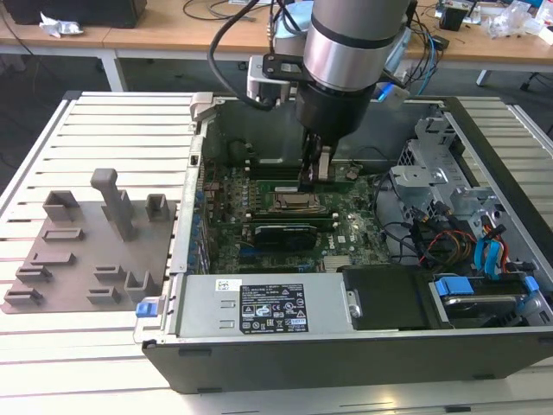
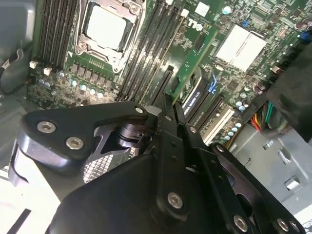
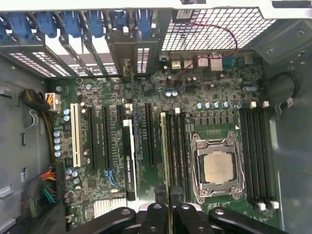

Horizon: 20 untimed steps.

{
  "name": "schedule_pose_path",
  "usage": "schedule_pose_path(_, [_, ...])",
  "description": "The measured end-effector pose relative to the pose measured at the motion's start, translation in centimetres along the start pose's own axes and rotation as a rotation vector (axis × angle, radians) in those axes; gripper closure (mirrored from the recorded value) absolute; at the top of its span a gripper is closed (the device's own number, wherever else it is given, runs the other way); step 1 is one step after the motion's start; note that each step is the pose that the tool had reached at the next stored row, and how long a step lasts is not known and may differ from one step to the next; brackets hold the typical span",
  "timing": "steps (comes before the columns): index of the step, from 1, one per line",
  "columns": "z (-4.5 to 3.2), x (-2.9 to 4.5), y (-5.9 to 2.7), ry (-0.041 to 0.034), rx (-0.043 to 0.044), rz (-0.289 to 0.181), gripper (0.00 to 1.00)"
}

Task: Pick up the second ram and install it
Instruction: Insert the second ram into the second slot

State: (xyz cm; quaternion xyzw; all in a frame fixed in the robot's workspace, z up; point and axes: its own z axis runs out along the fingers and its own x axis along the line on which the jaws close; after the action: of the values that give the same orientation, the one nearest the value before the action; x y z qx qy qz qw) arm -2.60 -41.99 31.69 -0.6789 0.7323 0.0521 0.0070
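End effector (image 1: 314, 177) hangs from the arm inside the open computer case (image 1: 259, 346), low over the motherboard (image 1: 346, 233) and next to the CPU socket (image 1: 292, 203). Its jaws are clenched on the second ram (image 3: 165, 146). In the first wrist view the stick shows edge-on, as a thin green line running out from between the two black fingers (image 3: 156, 212). It lies along the memory slots on the side of the CPU socket (image 3: 217, 168) that faces the long expansion slots. In the second wrist view the same green board (image 2: 195, 58) reaches from the fingertips (image 2: 165, 112) out over those dark slots, parallel to them. Whether it is pressed home in a slot or just above one cannot be told.

A black expansion card (image 3: 129, 161) stands a few slots away from the stick. In the exterior view the power supply (image 1: 259, 303) fills the near edge of the case. A grey holder plate (image 1: 86, 251) with raised blocks lies on the slatted table (image 1: 104, 130) to the exterior view's left of the case, well apart from the arm.
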Motion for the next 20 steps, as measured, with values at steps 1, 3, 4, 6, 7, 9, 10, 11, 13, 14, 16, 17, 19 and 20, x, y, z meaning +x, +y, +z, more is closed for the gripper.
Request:
schedule_pose_path(1, [0.18, -0.29, 0.18, -0.0001, 0.0, 0.0, 0.87])
schedule_pose_path(3, [0.56, -0.71, 0.58, -0.0001, 0.0, 0.0, 0.87])
schedule_pose_path(4, [0.76, -0.88, 0.74, -0.0001, 0.0, 0.0, 0.87])
schedule_pose_path(6, [1.11, -1.23, 0.9, -0.0002, 0.0, 0.0, 0.87])
schedule_pose_path(7, [1.36, -1.4, 1.01, -0.0001, 0.0, 0.0, 0.87])
schedule_pose_path(9, [1.61, -1.61, 1.06, -0.0001, 0.0, 0.0, 0.87])
schedule_pose_path(10, [1.73, -1.73, 1.09, -0.0002, 0.0, 0.0, 0.87])
schedule_pose_path(11, [1.9, -1.94, 1.15, -0.0002, 0.0, 0.0, 0.87])
schedule_pose_path(13, [2.35, -2.68, 1.32, -0.0002, 0.0, 0.0, 0.87])
schedule_pose_path(14, [2.57, -3.0, 1.39, -0.0002, 0.0, 0.0, 0.87])
schedule_pose_path(16, [2.84, -3.17, 1.52, -0.0002, 0.0001, 0.0, 0.87])
schedule_pose_path(17, [3.23, -3.14, 1.49, -0.0001, 0.0, 0.0, 0.87])
schedule_pose_path(19, [3.94, -3.09, 1.4, 0.0, 0.0, 0.0, 0.87])
schedule_pose_path(20, [4.4, -3.05, 1.33, 0.0, -0.0001, 0.0, 0.87])
